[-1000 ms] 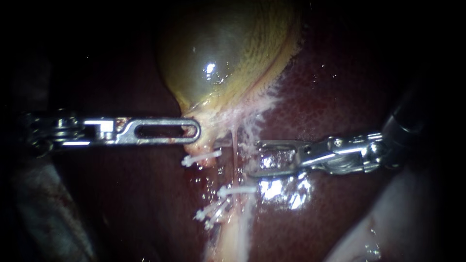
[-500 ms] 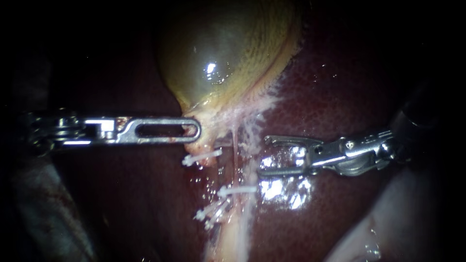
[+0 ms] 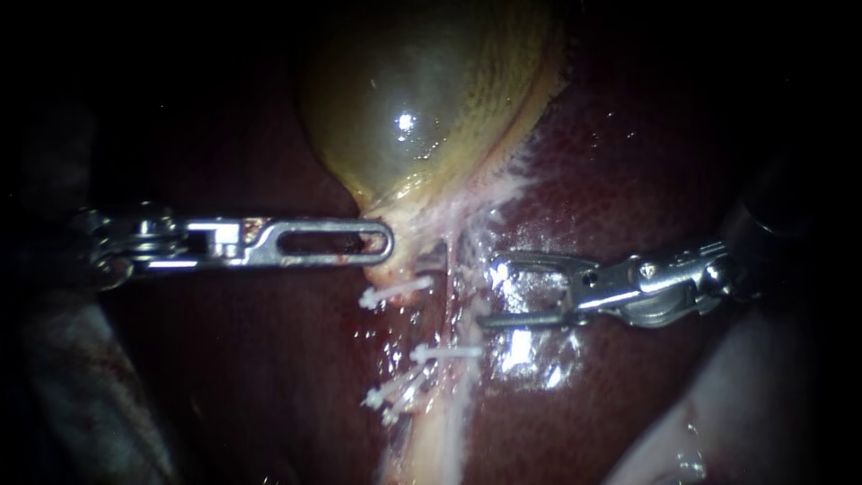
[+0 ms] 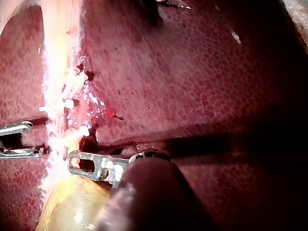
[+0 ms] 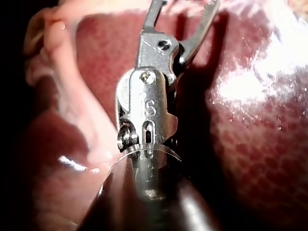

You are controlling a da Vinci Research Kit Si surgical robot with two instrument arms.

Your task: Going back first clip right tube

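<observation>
Empty jaws of the right instrument (image 3: 489, 292) gape just beside the right tube (image 3: 452, 305) — white clip (image 3: 444, 352) sits across it. The left instrument (image 3: 384, 242) clamps the gallbladder (image 3: 422, 108) neck. Looks like retreat — next, draw straight clear.

close endoscope and both wrist cameras all face the liver (image 3: 628, 180).

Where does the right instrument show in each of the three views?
Endoscope view: right instrument comes in from the right, jaws open beside the clipped tube.
Left wrist view: right instrument, tips only, beside the clipped tube.
Right wrist view: right instrument fills the middle, over the liver.
Shared landmark: the liver.
</observation>
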